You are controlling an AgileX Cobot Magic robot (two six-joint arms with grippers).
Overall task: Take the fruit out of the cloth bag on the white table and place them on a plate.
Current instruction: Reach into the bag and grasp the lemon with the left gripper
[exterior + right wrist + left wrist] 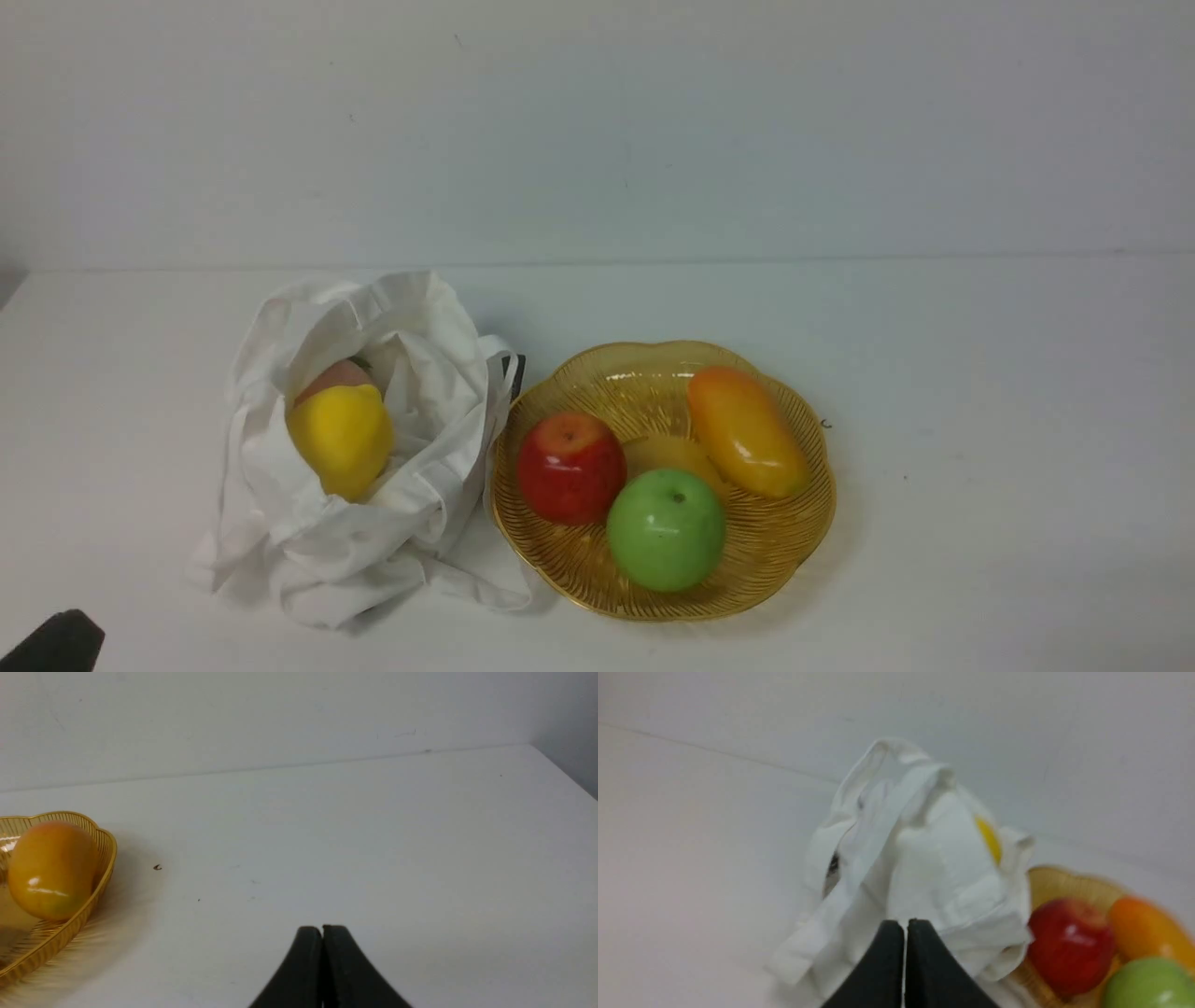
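Left claw [905, 925] clenched, aimed at cloth bag [943, 868] — right claw [322, 929] clenched above table [383, 830].

The lemon [342, 439] is yellow, the cloth bag [327, 560] white, the plate [784, 551] ribbed amber.

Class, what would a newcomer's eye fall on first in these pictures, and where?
First, the bright yellow lemon peeking from the open white cloth bag, left of centre, with the peach tucked behind it. Next, the amber plate beside the bag on its right, holding a red apple, green apple and mango.
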